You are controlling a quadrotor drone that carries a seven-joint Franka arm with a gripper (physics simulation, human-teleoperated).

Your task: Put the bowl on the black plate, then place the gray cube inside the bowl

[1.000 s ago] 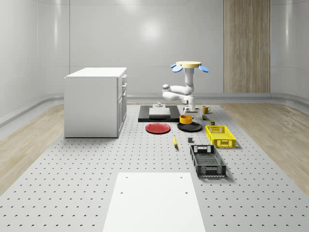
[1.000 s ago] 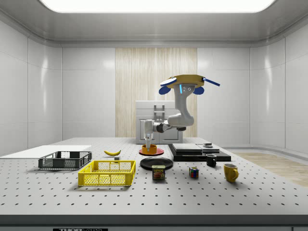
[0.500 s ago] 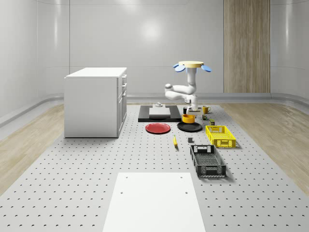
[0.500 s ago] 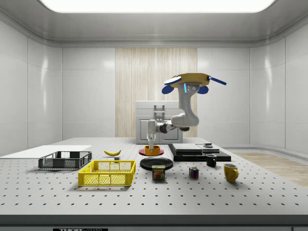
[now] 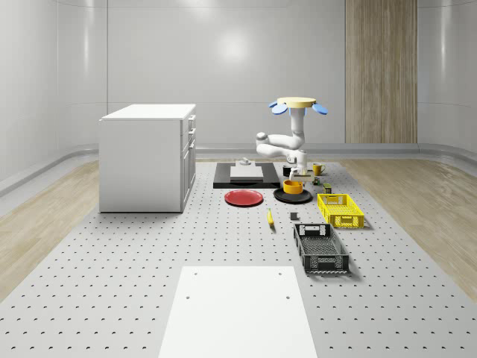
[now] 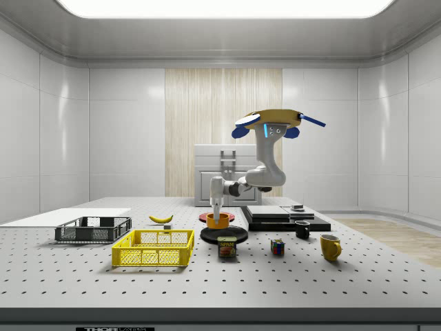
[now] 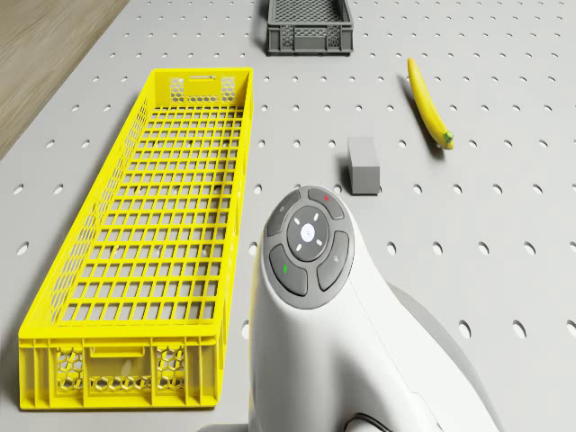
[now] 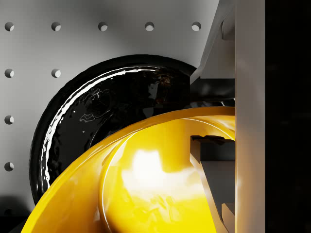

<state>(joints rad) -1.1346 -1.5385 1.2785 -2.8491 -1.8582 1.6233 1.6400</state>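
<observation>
From my console the bowl (image 8: 146, 184) reads as glossy yellow-orange, glazed-looking, with a bright highlight inside. The black plate (image 8: 97, 111) under it is mirror-shiny and slightly rippled in its reflections. The table (image 7: 504, 108) looks like matt grey metal, smooth, drilled with regular holes. I see the yellow crate (image 7: 153, 243) as smooth plastic lattice with a faint sheen, and the dark crate (image 7: 309, 25) as duller plastic mesh. The gray cube (image 7: 363, 165) is flat matt. The arm (image 7: 360, 333) has a satin white plastic shell. The banana (image 7: 428, 103) looks smooth and waxy. The cabinet (image 5: 149, 156) seems matt white.
</observation>
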